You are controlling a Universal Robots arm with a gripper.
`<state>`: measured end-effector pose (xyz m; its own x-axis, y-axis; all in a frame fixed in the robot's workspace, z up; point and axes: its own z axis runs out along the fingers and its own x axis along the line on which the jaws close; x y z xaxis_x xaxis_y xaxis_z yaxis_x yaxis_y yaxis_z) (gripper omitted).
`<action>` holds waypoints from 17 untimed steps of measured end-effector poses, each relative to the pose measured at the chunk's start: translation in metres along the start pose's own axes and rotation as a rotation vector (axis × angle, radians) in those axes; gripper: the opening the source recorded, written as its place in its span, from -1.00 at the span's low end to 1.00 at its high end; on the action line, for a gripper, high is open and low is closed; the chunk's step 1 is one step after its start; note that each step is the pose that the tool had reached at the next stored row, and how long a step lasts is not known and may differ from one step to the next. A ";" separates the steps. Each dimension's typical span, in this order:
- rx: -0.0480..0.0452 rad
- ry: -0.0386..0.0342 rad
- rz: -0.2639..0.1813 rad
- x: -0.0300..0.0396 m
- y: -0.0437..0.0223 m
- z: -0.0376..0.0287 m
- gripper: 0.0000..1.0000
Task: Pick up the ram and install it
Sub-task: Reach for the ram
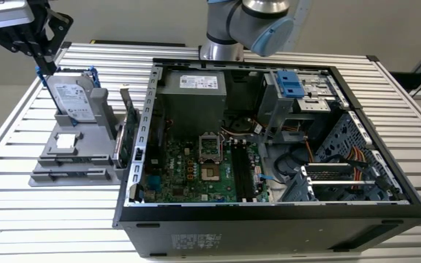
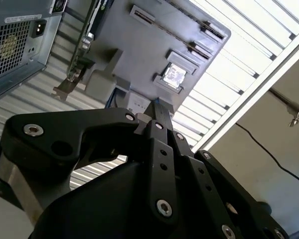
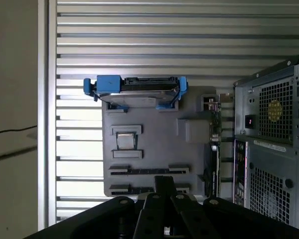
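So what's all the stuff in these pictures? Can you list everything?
table: one, silver slats, under everything.
computer case: one, black, open, on the table.
motherboard: one, green, inside the case.
power supply: one, grey, inside the case's far end.
cables: several, red and yellow, inside the case, exterior view's right.
holder: one, grey, beside the case, exterior view's left.
hard drive: one, silver with blue handles, standing in the holder.
expansion card: one, green, upright at the holder's edge nearest the case.
square chip: one, silvery, lying in the holder.
robot arm: one, grey and light blue, behind the case.
claw: one, black, shut, above the holder.
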<state>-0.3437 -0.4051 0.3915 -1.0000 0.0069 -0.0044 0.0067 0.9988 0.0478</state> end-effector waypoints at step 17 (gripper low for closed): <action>0.0000 0.0000 0.000 -0.0001 -0.0157 0.0003 -1.00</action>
<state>-0.3437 -0.4207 0.3905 -1.0000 0.0066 -0.0044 0.0064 0.9988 0.0479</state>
